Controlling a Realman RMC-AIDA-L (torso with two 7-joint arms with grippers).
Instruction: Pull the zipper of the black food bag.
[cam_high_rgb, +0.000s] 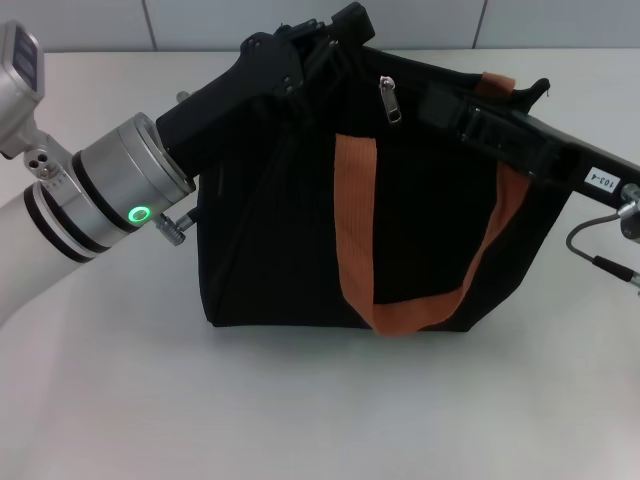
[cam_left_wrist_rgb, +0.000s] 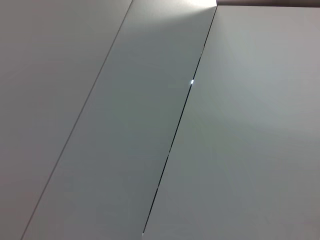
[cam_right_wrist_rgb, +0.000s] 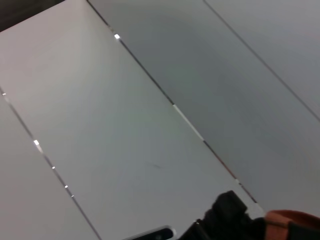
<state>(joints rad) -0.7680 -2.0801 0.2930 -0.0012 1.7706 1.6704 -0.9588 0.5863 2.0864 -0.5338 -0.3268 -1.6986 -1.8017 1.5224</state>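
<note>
1. The black food bag (cam_high_rgb: 400, 200) stands upright on the white table (cam_high_rgb: 300, 410), with one orange strap (cam_high_rgb: 352, 220) looping down its front face.
2. The zipper (cam_high_rgb: 388, 99) – a small silver tab – hangs at the bag's top edge, near the middle and a bit toward the right gripper's side.
3. The left gripper (cam_high_rgb: 335, 35) reaches in over the bag's top corner on the robot's left; its fingertips sit at the rim, up and to the left of the tab. Black on black, so whether its jaws are apart or together cannot be told.
4. The right gripper (cam_high_rgb: 470, 105) lies along the top edge on the robot's right, fingertips near the tab and just right of it. Whether it is pinching the rim fabric cannot be told, nor can its jaw state.
5. Both wrist views show mostly wall panels; the right wrist view catches only a dark bit of the bag and an orange strap end (cam_right_wrist_rgb: 292, 225) – no help with the grip.
6. Likely step: bracing the bag and closing in on the tab – the pull looks not yet started.
7. The next move calls for one gripper to hold the rim taut while the other pinches the small tab squarely and draws it along the zip line, not upward, or the soft bag will lift and buckle.
</note>
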